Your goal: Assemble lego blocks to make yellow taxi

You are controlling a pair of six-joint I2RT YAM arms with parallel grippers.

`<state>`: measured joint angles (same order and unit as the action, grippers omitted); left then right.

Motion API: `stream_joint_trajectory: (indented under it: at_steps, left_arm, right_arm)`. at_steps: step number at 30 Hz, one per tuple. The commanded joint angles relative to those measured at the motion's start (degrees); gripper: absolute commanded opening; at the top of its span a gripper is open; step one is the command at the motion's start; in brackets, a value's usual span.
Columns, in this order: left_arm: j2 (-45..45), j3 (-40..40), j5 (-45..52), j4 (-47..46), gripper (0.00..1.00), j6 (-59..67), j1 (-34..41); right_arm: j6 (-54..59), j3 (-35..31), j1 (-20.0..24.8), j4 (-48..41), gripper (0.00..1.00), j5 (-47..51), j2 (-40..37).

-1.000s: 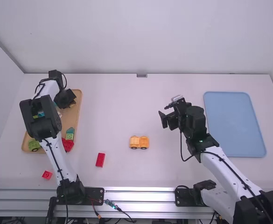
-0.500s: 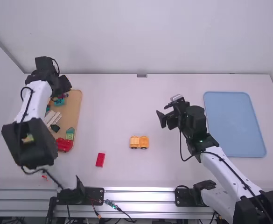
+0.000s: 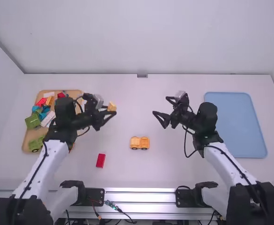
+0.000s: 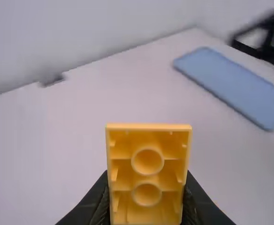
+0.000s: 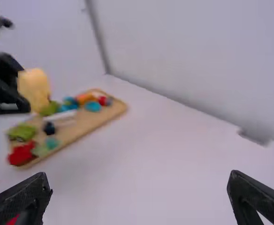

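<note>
The orange wheeled plastic base (image 3: 139, 143) seems ready; left hand (image 4: 146, 199) pinches hollow yellow plastic block (image 3: 112, 107), not yet mounted; right hand (image 5: 139, 180) is spread.

Left tool (image 3: 113, 111) swung inward, yellow block (image 3: 112, 106) revealed

High cam looks down from above and in front of the blue tray (image 3: 237, 126), left wrist cam's lower, facing it, both catch it; right wrist cam's low, facing away.
</note>
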<state>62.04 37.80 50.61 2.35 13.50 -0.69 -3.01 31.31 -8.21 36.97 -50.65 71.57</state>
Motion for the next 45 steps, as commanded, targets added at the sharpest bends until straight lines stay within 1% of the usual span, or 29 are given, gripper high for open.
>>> stream_joint_trajectory:
  at_steps: [1,2,3,6,9,11,14,15,19,22,23,27,31,35,42,44,45]
  left_arm:
    - [-2.1,-3.7,8.4,4.4,0.02,1.0,3.3]
    - [-2.2,-5.4,12.2,8.7,0.02,0.9,4.9]
    - [-2.1,-6.0,14.2,10.6,0.02,0.9,5.5]
    - [-0.2,-6.6,19.6,16.4,0.02,-1.8,5.8]
    - [2.5,-6.6,21.4,20.7,0.02,-4.1,6.1]
    - [5.9,-6.6,24.0,25.6,0.02,-6.2,6.9]
    - [9.2,-6.6,25.6,30.9,0.02,-8.7,7.7]
    - [11.5,-6.6,25.7,35.1,0.02,-11.4,8.4]
    - [16.8,-6.6,25.8,45.0,0.02,-17.5,9.8]
    - [20.7,-6.6,28.5,53.4,0.02,-21.5,10.0]
    - [20.9,-6.6,28.5,53.8,0.02,-21.8,10.0]
    - [25.0,-6.6,28.0,62.1,0.02,-27.9,10.1]
    - [26.4,-6.6,27.9,67.0,0.02,-31.3,10.5]
    - [26.5,-6.6,24.3,66.8,0.02,-32.1,12.0]
    - [26.5,-6.6,23.3,66.9,0.02,-31.6,13.5]
    - [26.5,-6.6,23.2,66.9,0.02,-31.7,13.2]
    - [26.5,-6.6,22.7,66.9,0.02,-31.7,13.2]
  right_arm:
    - [-5.2,0.4,1.0,3.5,1.0,-17.0,4.1]
    - [-7.2,1.2,1.1,8.2,1.0,-22.3,7.4]
    - [-8.4,1.7,1.0,11.1,0.98,-25.5,9.7]
    - [-11.7,3.0,-0.2,20.0,0.93,-32.0,15.7]
    - [-15.1,3.8,-1.7,25.4,0.92,-31.7,18.7]
    - [-18.2,4.6,-3.5,30.2,0.91,-31.6,20.5]
    - [-20.2,5.3,-5.1,33.2,0.91,-31.6,20.9]
    - [-20.6,5.6,-6.1,33.9,0.9,-31.6,20.9]
    - [-20.8,6.7,-7.3,34.7,0.89,-31.6,20.9]
    - [-20.8,7.2,-7.2,34.6,0.86,-31.6,20.9]
    - [-20.8,7.2,-7.2,34.6,0.86,-31.6,20.9]
    - [-21.0,7.3,-7.3,34.6,0.84,-31.0,20.9]
    - [-20.7,7.3,-7.3,34.6,0.85,-29.4,20.9]
    - [-20.8,7.3,-7.3,34.6,0.86,-29.0,20.9]
    - [-20.8,7.3,-8.8,34.6,0.85,-27.3,20.9]
    - [-20.8,7.3,-8.6,34.6,0.81,-27.3,20.9]
    - [-20.8,7.3,-8.6,34.6,0.77,-27.3,20.9]
